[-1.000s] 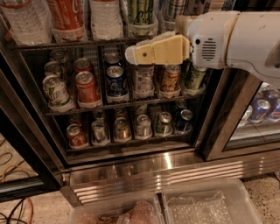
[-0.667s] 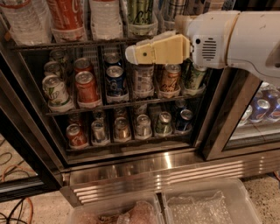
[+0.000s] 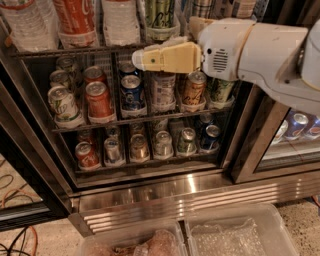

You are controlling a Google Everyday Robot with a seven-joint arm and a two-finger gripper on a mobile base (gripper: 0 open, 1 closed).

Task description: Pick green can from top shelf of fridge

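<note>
The green can (image 3: 161,11) stands in a whitish lane tray on the top shelf (image 3: 75,50) of the fridge (image 3: 150,192), between a water bottle (image 3: 120,20) and other tall drinks to its right. Only its lower part shows; its top is cut off by the frame edge. My gripper (image 3: 136,59), cream-coloured on a white arm (image 3: 250,50), reaches in from the right. It points left, in front of the top shelf's front edge, just below and a little left of the green can. It holds nothing that I can see.
A red cola bottle (image 3: 75,17) and another water bottle (image 3: 25,22) stand left on the top shelf. Lower racks hold short cans, red (image 3: 98,100), blue (image 3: 131,92) and white-green (image 3: 62,102). The right door (image 3: 295,127) shows more cans. Clear plastic bins (image 3: 230,235) sit on the floor in front.
My gripper has slid a little to the left along the top shelf's front edge. The cans and bottles have not moved.
</note>
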